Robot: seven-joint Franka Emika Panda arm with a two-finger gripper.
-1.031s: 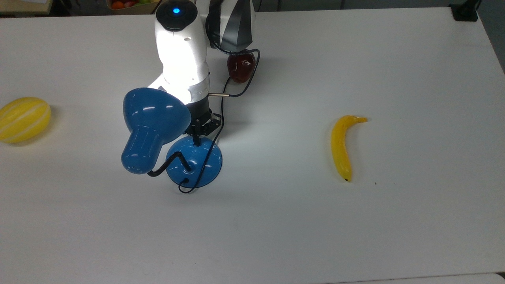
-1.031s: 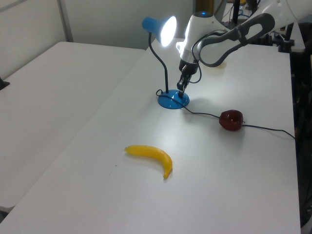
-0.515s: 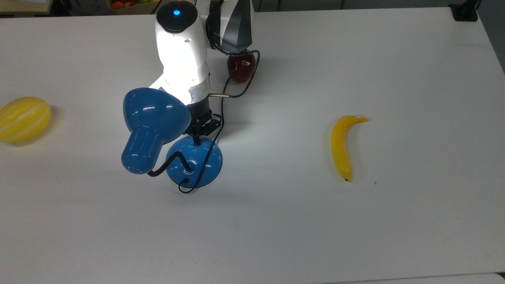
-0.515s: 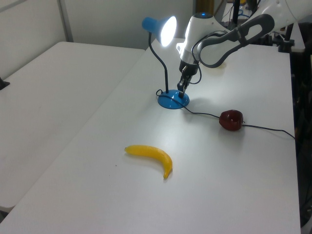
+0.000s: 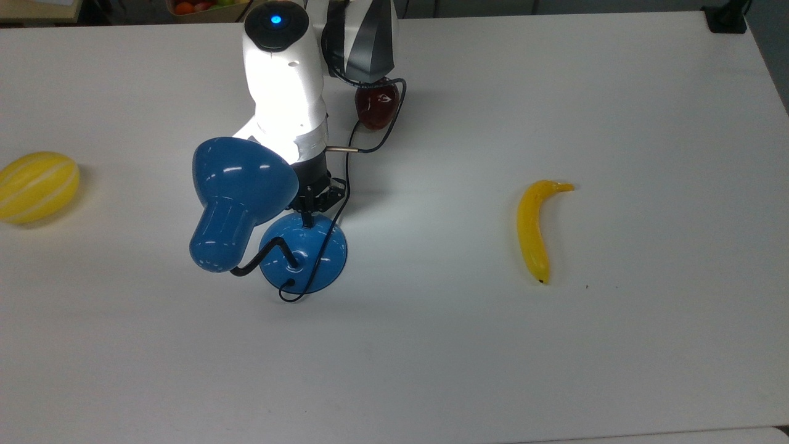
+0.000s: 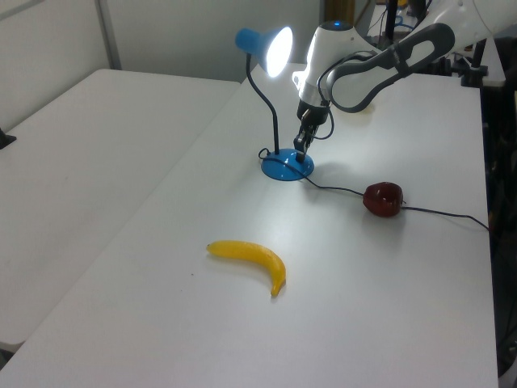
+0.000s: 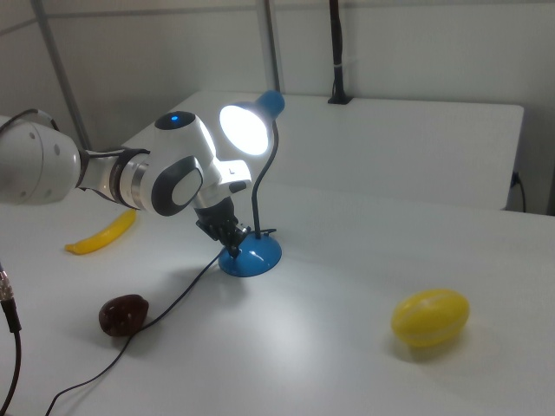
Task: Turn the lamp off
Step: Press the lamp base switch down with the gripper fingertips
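Lit lamp on the white worktop [image 5: 555, 370], gripper above its base.

Glossy blue bell-shaded desk lamp [image 5: 237, 203] stands left of centre in the top view, still shining. Black gripper [image 5: 306, 220], fingers together, hovers over the base at 12 o'clock. Yellow banana [image 5: 534, 228] lies at 3 o'clock, well apart.

No text, label, brand, number or sign can be read on anything in these views.
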